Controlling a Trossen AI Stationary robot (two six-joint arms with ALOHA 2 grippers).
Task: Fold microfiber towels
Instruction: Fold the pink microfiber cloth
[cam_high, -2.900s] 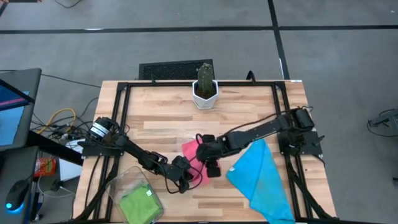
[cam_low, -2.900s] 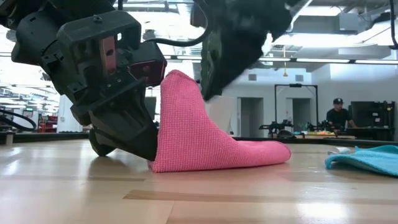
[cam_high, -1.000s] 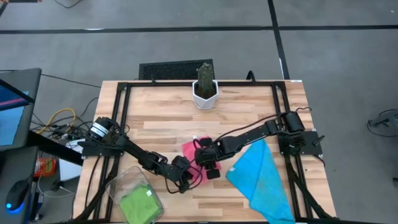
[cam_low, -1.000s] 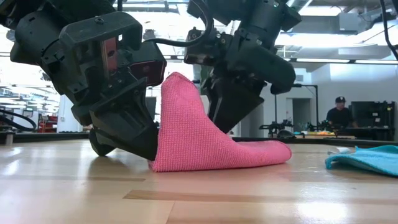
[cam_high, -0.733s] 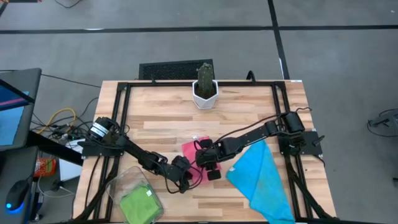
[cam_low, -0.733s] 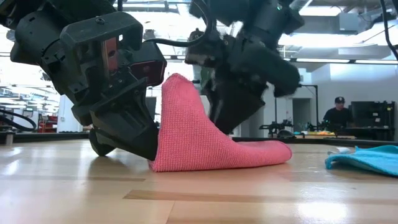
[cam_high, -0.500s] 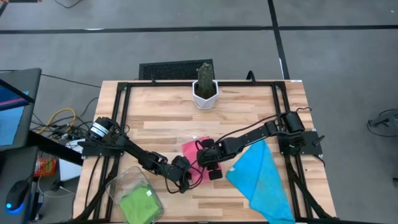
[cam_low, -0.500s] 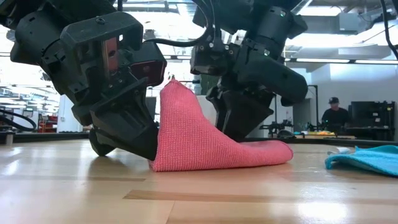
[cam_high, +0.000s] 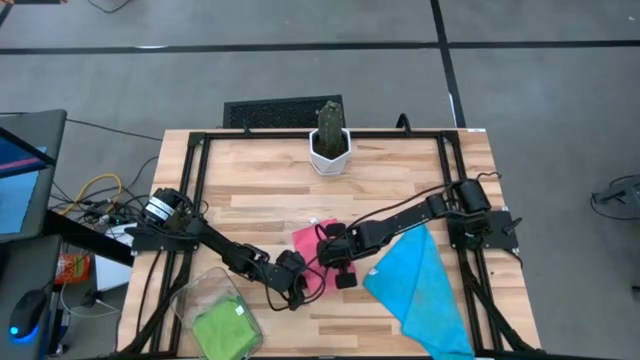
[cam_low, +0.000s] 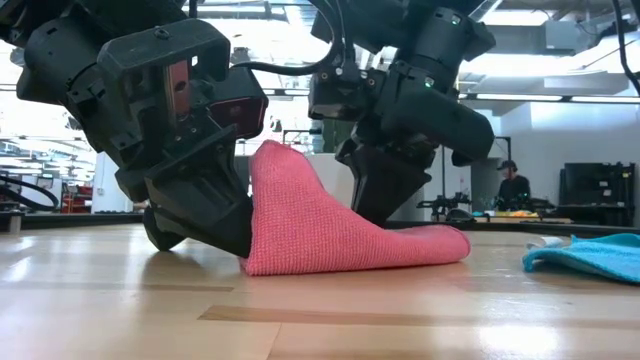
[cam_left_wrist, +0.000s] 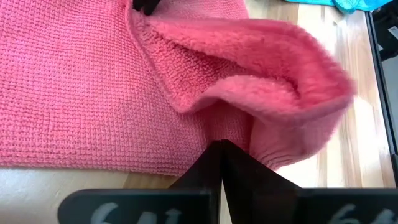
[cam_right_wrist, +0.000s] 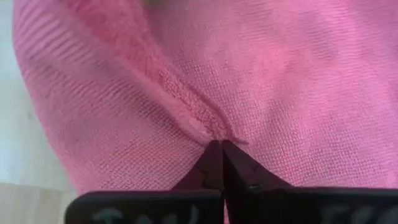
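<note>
You had both grippers on the pink towel, which lay mid-tabletop, on the near side of the cactus pot and well apart from it. Left gripper was clamped fully shut on the towel's near edge w/ a bunched fold pinched btwn its tips; left wrist view showed the fabric doubling over right at the pinch. Right gripper was closed down tight on a fold edge in the middle of the towel; right wrist view showed its tips meeting on a raised seam of pink cloth. In the low view the towel rose to a peak by the left gripper and sloped flat toward the right gripper. Key relation for the next move, as I judged it: the two pinch points sat at the near edge and on a fold within the towel, close together, so the fold line ran roughly across btwn them; left arm was nearer the lifted edge. The blue towel lay beside the pink one, away from the bin; the green towel sat in the clear bin, both untouched.
</note>
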